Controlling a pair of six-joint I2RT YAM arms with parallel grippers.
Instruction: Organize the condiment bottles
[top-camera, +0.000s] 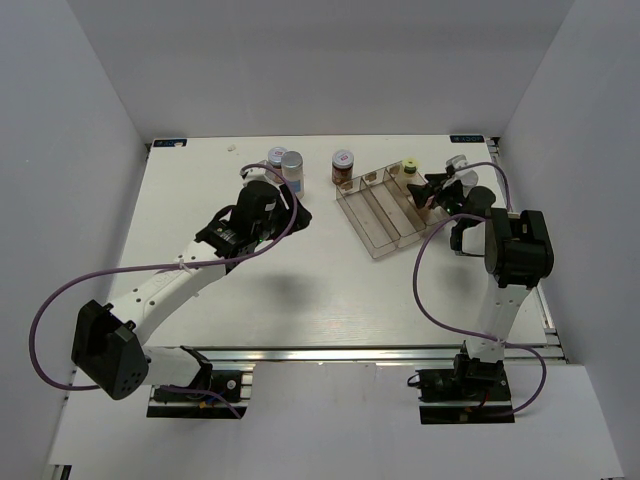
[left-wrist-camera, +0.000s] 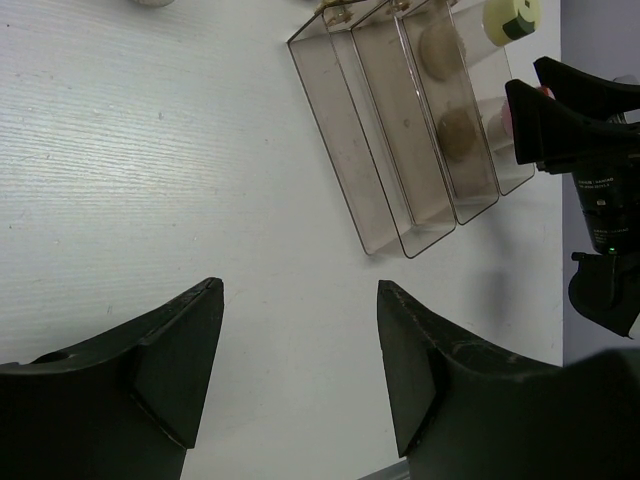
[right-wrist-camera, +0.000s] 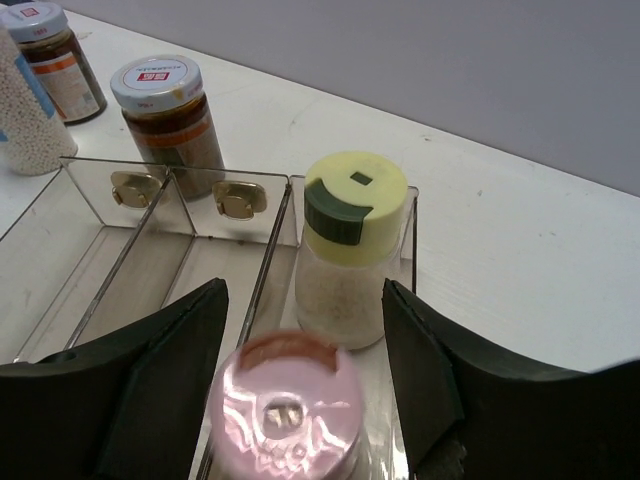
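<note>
Right gripper (right-wrist-camera: 302, 290) fills the bottom of its wrist view, black fingers (right-wrist-camera: 150, 390) spread on either side of the pink-capped bottle (right-wrist-camera: 285, 410). The jaws stand fairly wide, and there's a sliver of gap between the cap and the right-hand finger, so it is not clamped. Whether the left-hand finger touches the bottle, I cannot tell; the cap is blurred. The bottle looks to be standing in the right compartment of the clear tray (right-wrist-camera: 120, 165).

Just beyond it, at the far end of that same compartment, the yellow-green-capped bottle (right-wrist-camera: 350, 215) stands upright, cream body against the tray's end wall. The middle and left compartments show only bare floor.

Past the tray's far end, out on the white table (left-wrist-camera: 150, 150), one brown jar (right-wrist-camera: 165, 105) stands just behind the tray wall. Further left are the second brown jar (right-wrist-camera: 45, 50) and the white-and-blue bottle (right-wrist-camera: 25, 120), side by side at the far edge.

Over to the left gripper (left-wrist-camera: 300, 290) — jaws parted to a middling width, nothing between them, only table beneath. From above it hangs just on the near side of that far-left pair of bottles, well apart from the tray.
</note>
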